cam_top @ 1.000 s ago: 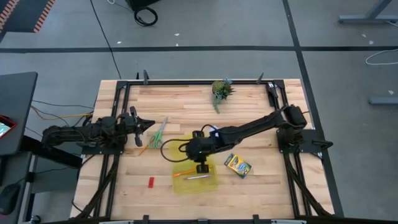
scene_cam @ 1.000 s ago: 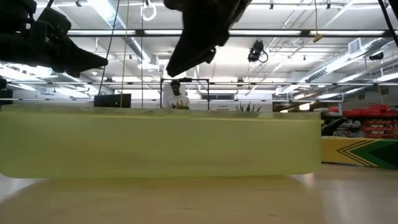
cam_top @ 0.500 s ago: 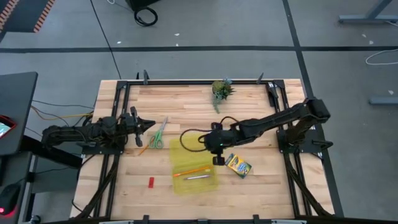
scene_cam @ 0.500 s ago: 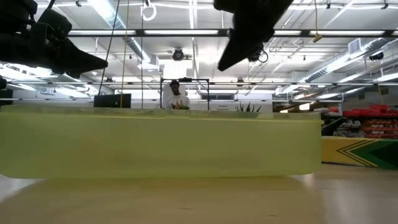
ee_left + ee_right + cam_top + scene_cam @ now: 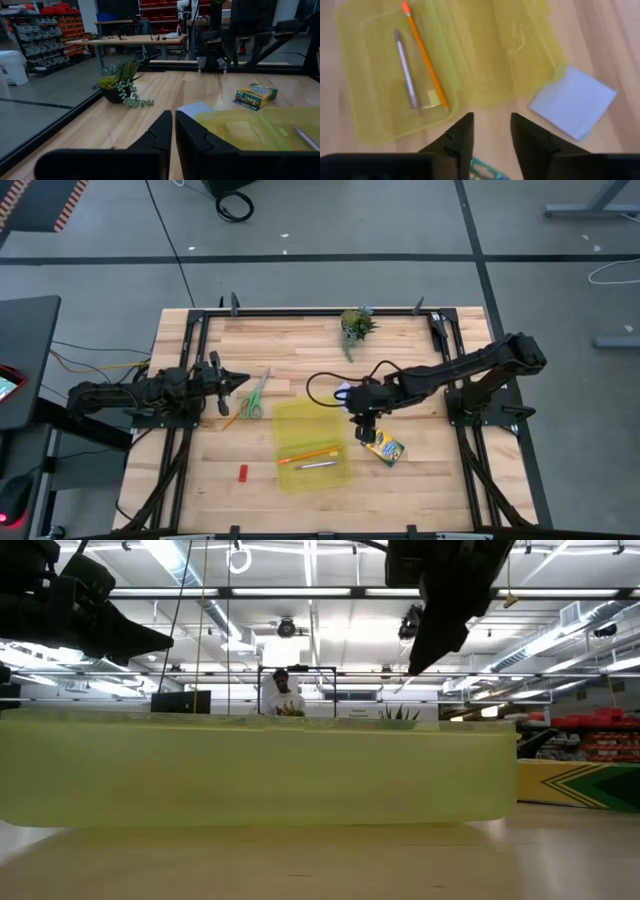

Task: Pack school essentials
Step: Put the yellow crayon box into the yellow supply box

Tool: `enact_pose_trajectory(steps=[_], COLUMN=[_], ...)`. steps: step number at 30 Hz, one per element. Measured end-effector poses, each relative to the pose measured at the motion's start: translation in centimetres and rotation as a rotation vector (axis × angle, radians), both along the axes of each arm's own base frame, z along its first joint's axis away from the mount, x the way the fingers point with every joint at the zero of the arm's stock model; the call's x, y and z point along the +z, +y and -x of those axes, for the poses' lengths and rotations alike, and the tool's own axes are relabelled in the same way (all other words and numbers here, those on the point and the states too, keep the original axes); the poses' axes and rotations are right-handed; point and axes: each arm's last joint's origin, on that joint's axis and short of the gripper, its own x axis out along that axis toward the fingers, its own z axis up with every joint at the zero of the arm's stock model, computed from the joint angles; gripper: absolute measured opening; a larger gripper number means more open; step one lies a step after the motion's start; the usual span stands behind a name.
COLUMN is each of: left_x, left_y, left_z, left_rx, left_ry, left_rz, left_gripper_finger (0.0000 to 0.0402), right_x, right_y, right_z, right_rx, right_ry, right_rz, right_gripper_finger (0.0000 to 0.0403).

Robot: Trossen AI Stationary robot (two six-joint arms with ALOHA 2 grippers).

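The translucent yellow case (image 5: pixel 310 445) lies open on the table, with an orange pencil (image 5: pixel 425 57) and a pen (image 5: pixel 406 70) in one half. My right gripper (image 5: pixel 491 135) hangs open just right of the case, over the table between the pale blue note pad (image 5: pixel 575 107) and the crayon box (image 5: pixel 382 447), with nothing between its fingers. Green-handled scissors (image 5: pixel 255 395), another orange pencil (image 5: pixel 230 420) and a red block (image 5: pixel 242 472) lie left of the case. My left gripper (image 5: pixel 225 380) waits shut at the table's left edge.
A small potted plant (image 5: pixel 355 325) stands near the far edge. A black frame (image 5: pixel 300 311) runs round the table top. In the low view the case's wall (image 5: pixel 260 775) fills the foreground. A person (image 5: pixel 283 692) shows far off in the room beyond the table.
My right gripper has moved from above the open case toward the table's right edge, ending beside the crayon box, and its wrist has rolled. The case and the things in it have stayed where they were.
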Motion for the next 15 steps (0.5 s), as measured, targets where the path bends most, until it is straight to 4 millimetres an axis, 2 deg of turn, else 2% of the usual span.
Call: enact_pose_trajectory(steps=[8,15], left_x=[0.0,0.0], left_y=[0.0,0.0], left_z=[0.0,0.0], left_rx=[0.0,0.0], left_ry=[0.0,0.0], left_rz=[0.0,0.0], left_gripper_finger=[0.0033,0.0026], right_x=[-0.4,-0.7], right_y=[0.5,1.4], right_z=[0.7,1.6], right_rx=[-0.085,-0.114], right_ry=[0.075,0.143], right_rz=[-0.037,-0.021], right_gripper_finger=[0.022,0.025])
